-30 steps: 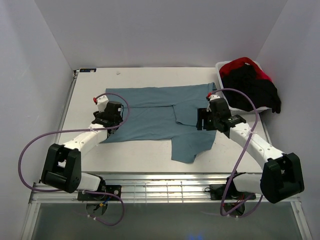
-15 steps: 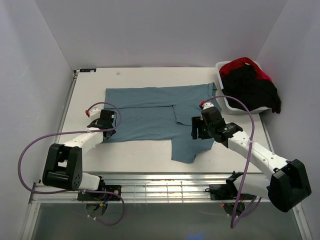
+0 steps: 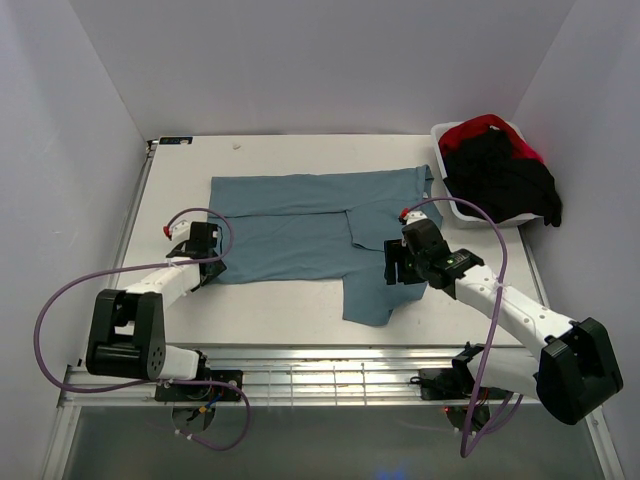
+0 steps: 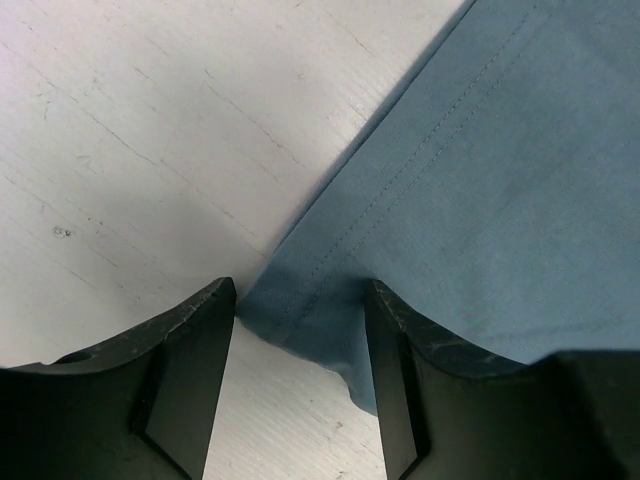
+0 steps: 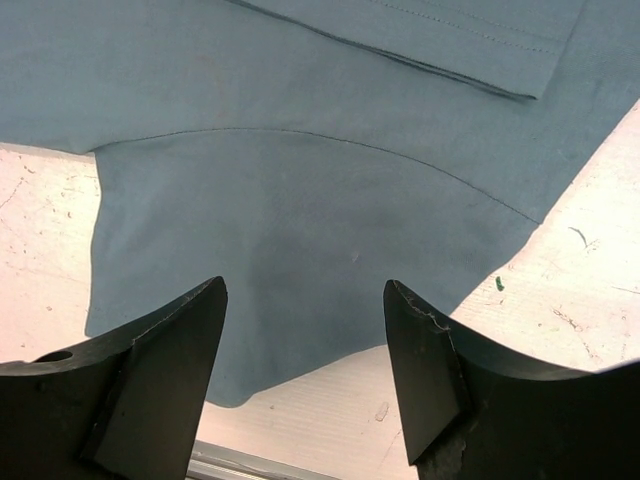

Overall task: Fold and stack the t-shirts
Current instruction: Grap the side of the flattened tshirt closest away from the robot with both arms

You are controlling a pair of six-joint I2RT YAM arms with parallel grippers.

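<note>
A dusty teal-blue t-shirt (image 3: 300, 225) lies spread flat on the white table, one sleeve (image 3: 375, 290) hanging toward the near edge. My left gripper (image 3: 205, 262) is open at the shirt's near left corner; in the left wrist view that hemmed corner (image 4: 300, 310) lies between my open fingers (image 4: 185, 370). My right gripper (image 3: 392, 262) is open over the sleeve; the right wrist view shows the sleeve (image 5: 300, 260) below the spread fingers (image 5: 425, 380), not gripped. Black (image 3: 500, 180) and red (image 3: 480, 128) t-shirts lie heaped at the back right.
A white tub (image 3: 462, 207) at the back right corner holds the black and red heap, which spills over its right side. The table's near metal rail (image 3: 330, 375) runs along the front. White walls enclose the left, back and right.
My left gripper has drawn back left off the shirt to its near left corner. My right gripper has moved a little toward the near edge, over the sleeve.
</note>
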